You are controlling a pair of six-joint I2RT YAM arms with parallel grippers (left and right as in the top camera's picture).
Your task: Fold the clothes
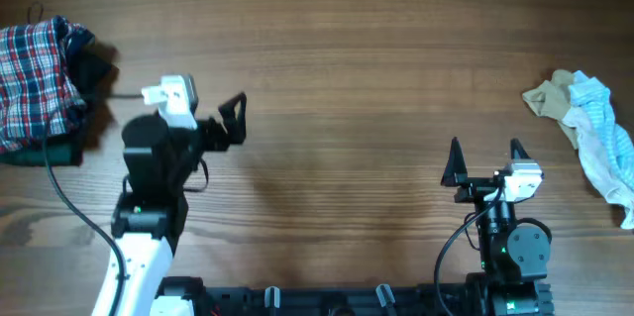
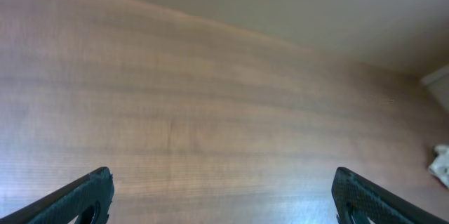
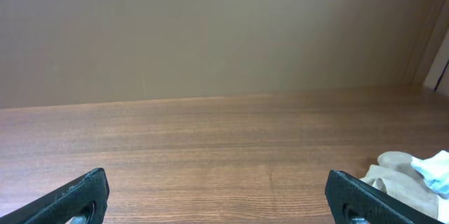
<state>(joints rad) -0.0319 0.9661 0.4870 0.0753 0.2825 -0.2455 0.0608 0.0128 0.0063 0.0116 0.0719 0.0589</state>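
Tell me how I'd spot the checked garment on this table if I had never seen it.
Look at the wooden table from overhead and go to its far left edge. A crumpled plaid shirt lies heaped there on darker cloth. Its red, navy and white checks set it apart from the other pile, beige and pale blue, at the right edge.
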